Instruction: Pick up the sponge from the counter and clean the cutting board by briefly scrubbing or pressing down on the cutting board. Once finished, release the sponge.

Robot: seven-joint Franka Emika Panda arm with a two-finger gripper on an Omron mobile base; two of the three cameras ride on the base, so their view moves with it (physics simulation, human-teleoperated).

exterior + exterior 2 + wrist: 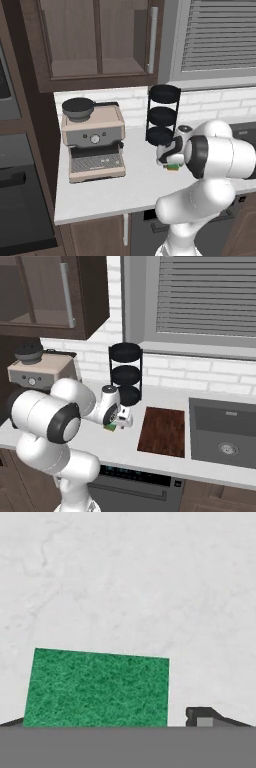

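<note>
Gripper (121, 421) hung low over the counter (100, 192), jaws apart w/ nothing clamped; one finger tip (202, 716) showed to the side of the sponge (97, 688), not around it. Sponge lay flat on the counter under the hand, beside the board (162, 431) but apart from it. Risk: jaws sat off-centre, so closing from here would prob. nip one edge or shove the sponge sideways; a weak grip could then drop it short of the board.

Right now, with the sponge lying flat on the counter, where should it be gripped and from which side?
Probably from straight above, closing across the short sides of the sponge: it lies flat on the counter, green face up, leaving its side faces free. The tool hangs over it.
</note>
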